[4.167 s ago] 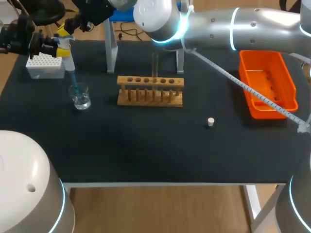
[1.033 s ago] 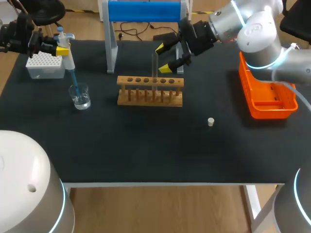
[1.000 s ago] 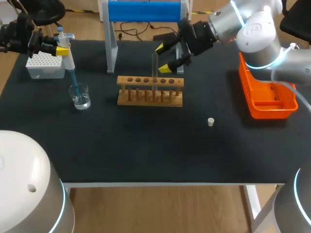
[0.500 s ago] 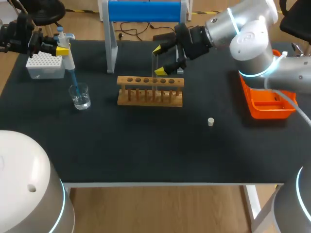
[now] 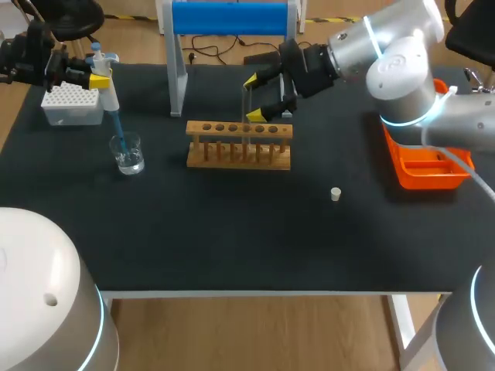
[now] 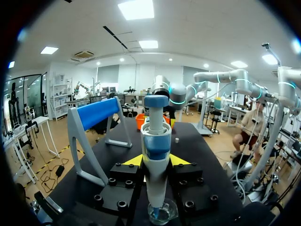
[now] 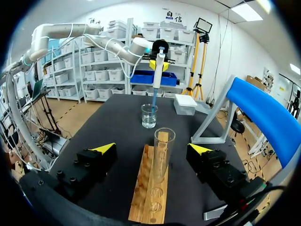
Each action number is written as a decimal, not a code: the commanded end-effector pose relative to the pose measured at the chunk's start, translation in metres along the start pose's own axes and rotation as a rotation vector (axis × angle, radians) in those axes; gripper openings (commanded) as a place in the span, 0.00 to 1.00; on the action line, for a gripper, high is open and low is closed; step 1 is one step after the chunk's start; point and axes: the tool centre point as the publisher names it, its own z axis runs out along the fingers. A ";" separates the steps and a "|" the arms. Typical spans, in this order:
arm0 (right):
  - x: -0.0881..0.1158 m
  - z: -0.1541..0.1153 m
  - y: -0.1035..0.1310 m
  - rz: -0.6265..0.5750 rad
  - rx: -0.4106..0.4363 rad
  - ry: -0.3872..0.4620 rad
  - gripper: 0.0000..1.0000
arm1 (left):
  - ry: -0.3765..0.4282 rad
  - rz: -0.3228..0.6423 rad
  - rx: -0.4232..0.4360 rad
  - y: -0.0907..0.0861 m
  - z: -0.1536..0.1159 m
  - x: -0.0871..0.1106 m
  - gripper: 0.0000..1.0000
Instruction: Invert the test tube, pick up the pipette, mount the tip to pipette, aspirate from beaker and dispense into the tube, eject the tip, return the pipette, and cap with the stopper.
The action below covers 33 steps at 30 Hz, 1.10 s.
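text: "自信" on the back wall | labels: none | numbers: none

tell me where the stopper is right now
In the head view the stopper lies by itself on the table, right of the middle, in front and to the right of the wooden rack and left of the orange tray.

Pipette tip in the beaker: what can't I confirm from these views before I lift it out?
- Liquid drawn into the pipette tip: too small in the head view. In the left wrist view the pipette body hides it.
- Bottom of the test tube: hidden by the top board of the rack in the right wrist view, and too faint in the head view.
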 end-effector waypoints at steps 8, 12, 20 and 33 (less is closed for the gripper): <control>0.000 0.000 0.000 -0.001 0.001 0.000 1.00 | 0.003 0.001 0.000 0.000 -0.001 -0.001 0.00; -0.006 0.003 0.000 0.002 0.006 0.008 1.00 | 0.003 0.001 0.000 0.000 -0.001 -0.001 0.00; -0.011 0.009 -0.005 0.020 0.025 0.020 1.00 | 0.003 0.001 0.000 0.000 -0.001 -0.001 0.00; -0.019 0.022 -0.007 0.022 0.052 0.030 1.00 | 0.003 0.001 0.000 0.000 -0.001 -0.001 0.00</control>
